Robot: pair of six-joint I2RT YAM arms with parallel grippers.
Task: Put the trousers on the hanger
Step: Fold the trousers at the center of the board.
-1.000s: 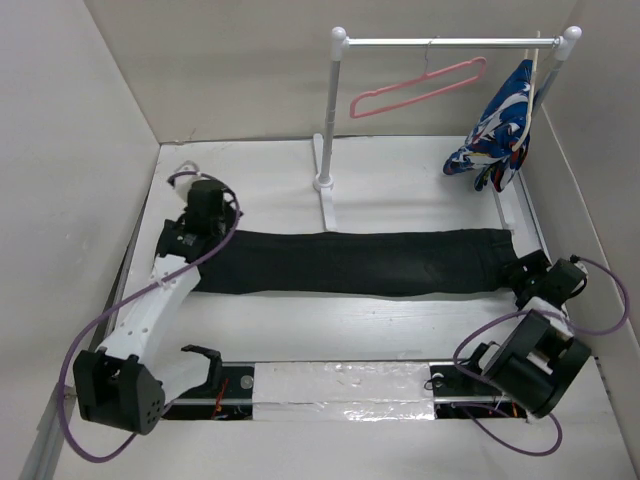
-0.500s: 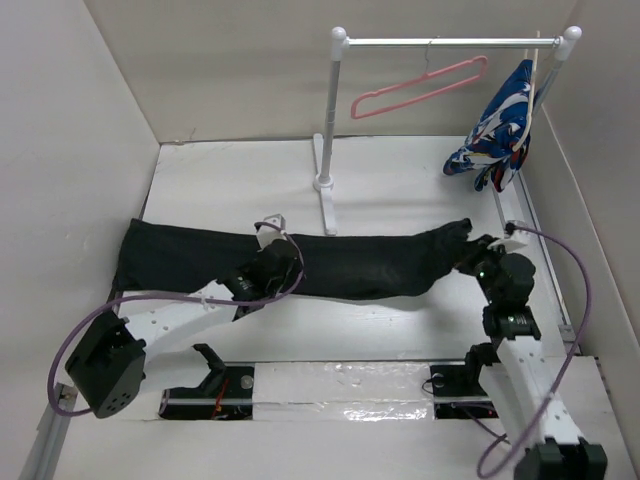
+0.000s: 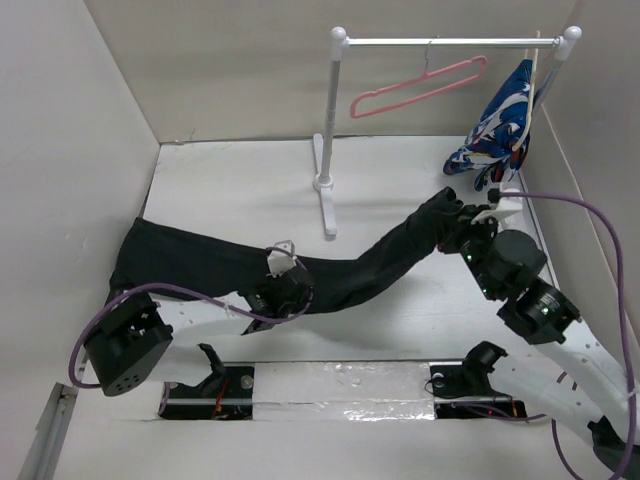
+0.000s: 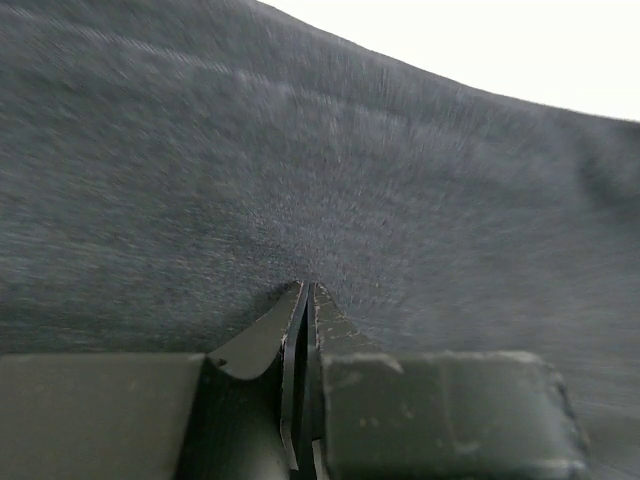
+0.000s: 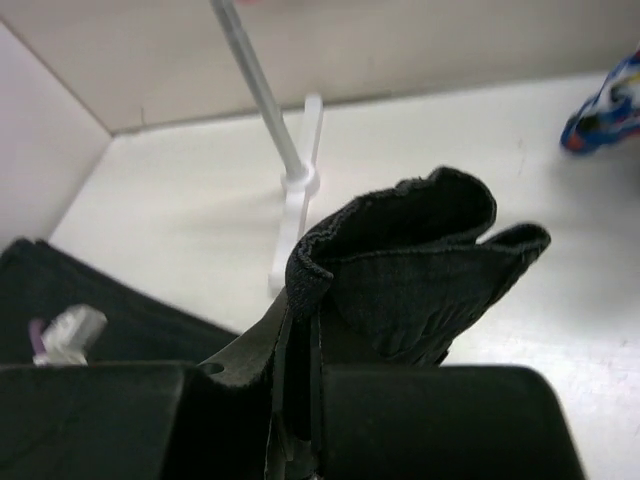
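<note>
The black trousers (image 3: 200, 260) stretch across the table from the left wall toward the right. Their right end is lifted off the table. My right gripper (image 3: 462, 222) is shut on that end, and the right wrist view shows a folded hem of the trousers (image 5: 420, 260) clamped between the jaws of the right gripper (image 5: 300, 300). My left gripper (image 3: 290, 290) sits low on the trousers' middle. In the left wrist view the left gripper (image 4: 305, 290) is shut, its tips dug into puckered fabric of the trousers (image 4: 350, 160). The pink hanger (image 3: 420, 88) hangs tilted on the rail, away from both grippers.
A white-and-silver rail stand (image 3: 330, 130) stands at the back; its post and foot (image 5: 290, 180) rise just behind the lifted fabric. A blue-white-red patterned garment (image 3: 500, 125) hangs at the rail's right end. White walls enclose the table on the left, back and right.
The right gripper has shut on the trousers' right end and raised it toward the back. The left arm has moved from the trousers' left end to their middle. The trousers have slid left.
</note>
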